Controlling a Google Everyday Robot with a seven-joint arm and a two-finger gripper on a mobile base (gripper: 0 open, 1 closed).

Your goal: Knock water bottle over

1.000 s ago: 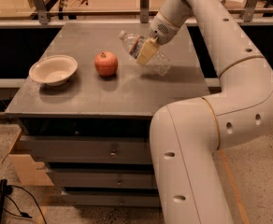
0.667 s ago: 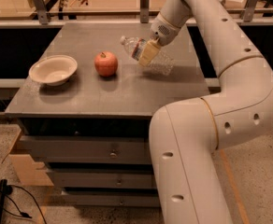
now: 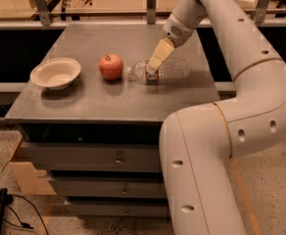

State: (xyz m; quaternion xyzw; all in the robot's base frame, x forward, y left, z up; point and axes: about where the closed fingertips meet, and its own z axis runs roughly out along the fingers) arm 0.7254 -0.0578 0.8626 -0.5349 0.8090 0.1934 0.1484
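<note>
The water bottle (image 3: 170, 69) is a clear ribbed plastic bottle. It lies on its side on the grey table (image 3: 108, 102), cap end pointing left toward a red apple (image 3: 111, 66). Its dark red label shows just under my gripper. My gripper (image 3: 155, 62) reaches down from the white arm and its tan fingers rest against the middle of the bottle, over the label. The bottle's right half lies beyond the gripper toward the table's right side.
A white bowl (image 3: 55, 73) sits on the table's left part. My large white arm (image 3: 216, 146) fills the right foreground. Drawers (image 3: 94, 155) are below the tabletop. A wooden workbench with small items runs along the back.
The bottle has gone from tilted and raised near my gripper to lying flat on the table. My gripper has stayed at about the same height.
</note>
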